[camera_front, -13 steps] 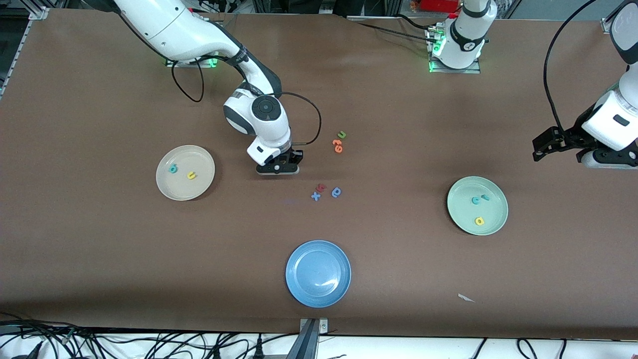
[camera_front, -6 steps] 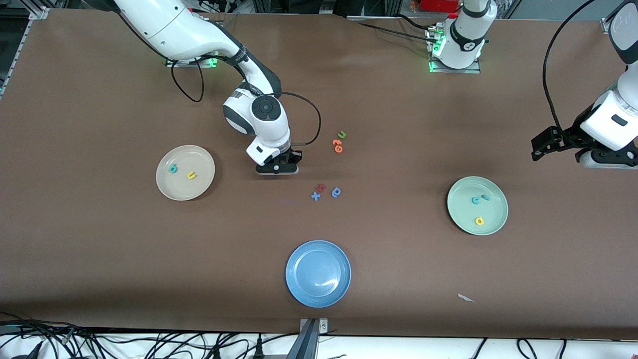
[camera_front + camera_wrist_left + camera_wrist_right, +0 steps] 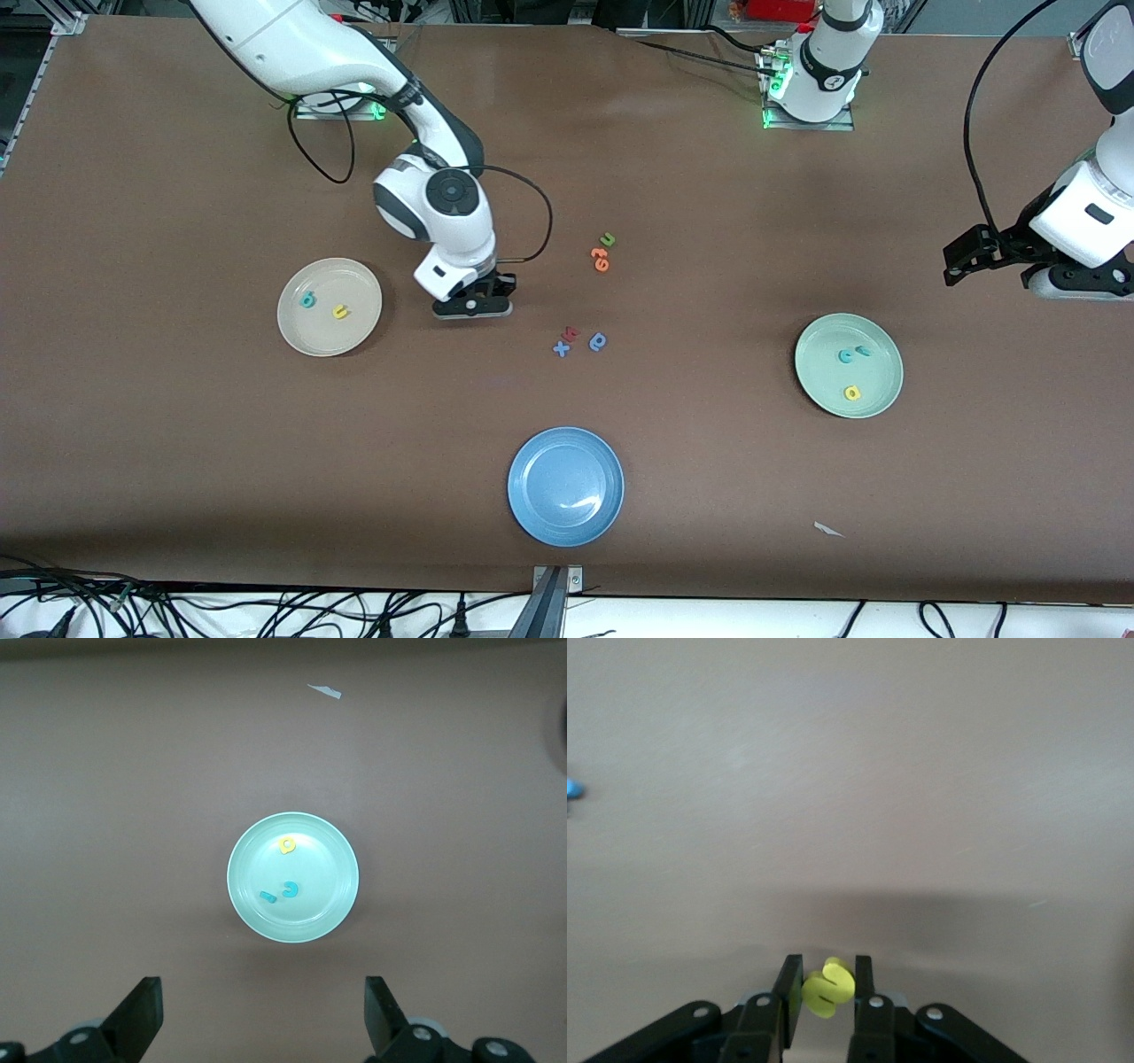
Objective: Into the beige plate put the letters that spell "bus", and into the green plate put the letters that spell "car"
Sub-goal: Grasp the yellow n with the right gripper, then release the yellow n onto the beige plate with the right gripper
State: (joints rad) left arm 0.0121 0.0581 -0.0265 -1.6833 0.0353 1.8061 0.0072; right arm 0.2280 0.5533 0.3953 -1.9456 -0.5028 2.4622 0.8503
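1. The yellow s is pinched between the right gripper's fingers, its curves standing out above the fingertips in the right wrist view; the front view hides it under the hand.
2. That gripper is over bare table between the beige plate and the loose cluster of the blue x, a red letter and a blue a-like letter.
3. The beige plate, holding the teal b and yellow u, lies toward the right arm's end of the table from the gripper; I judge the carry runs that way, and the right arm is far closer.
4. The green plate holds the teal c, teal r and yellow a.
5. The left gripper waits at its own end of the table, jaws spread wide and empty.
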